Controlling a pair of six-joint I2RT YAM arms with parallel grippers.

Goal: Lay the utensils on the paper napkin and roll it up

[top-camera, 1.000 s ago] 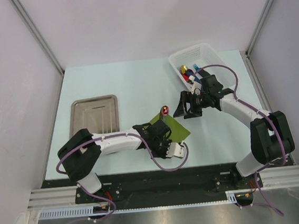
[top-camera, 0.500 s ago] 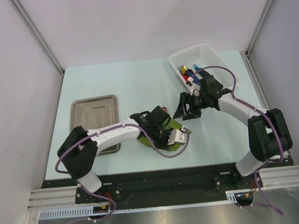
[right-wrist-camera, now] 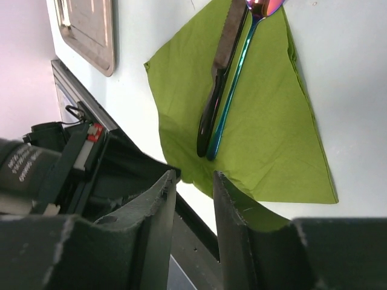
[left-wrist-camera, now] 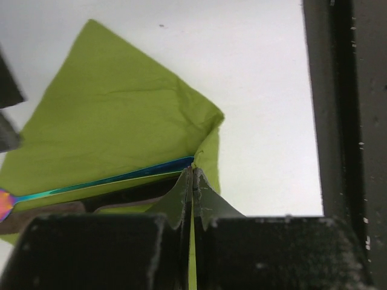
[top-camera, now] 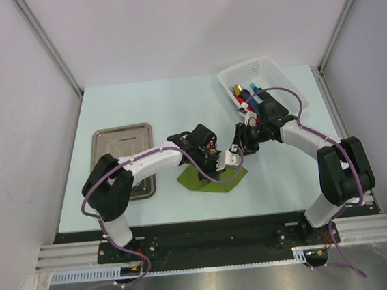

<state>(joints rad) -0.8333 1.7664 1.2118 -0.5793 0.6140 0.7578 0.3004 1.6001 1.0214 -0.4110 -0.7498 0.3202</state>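
Your left gripper [left-wrist-camera: 192, 176] clamps the olive-green paper napkin [left-wrist-camera: 121, 115] by its corner, evidently to roll it over the slim dark utensils [right-wrist-camera: 221, 78]; right gripper [right-wrist-camera: 193, 178] ajar, empty.

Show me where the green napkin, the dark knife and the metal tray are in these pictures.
green napkin [right-wrist-camera: 278, 133]: right wrist view, bare paper near its right edge.
dark knife [right-wrist-camera: 221, 72]: right wrist view, middle of its length.
metal tray [top-camera: 122, 146]: top view, bare floor of the tray.
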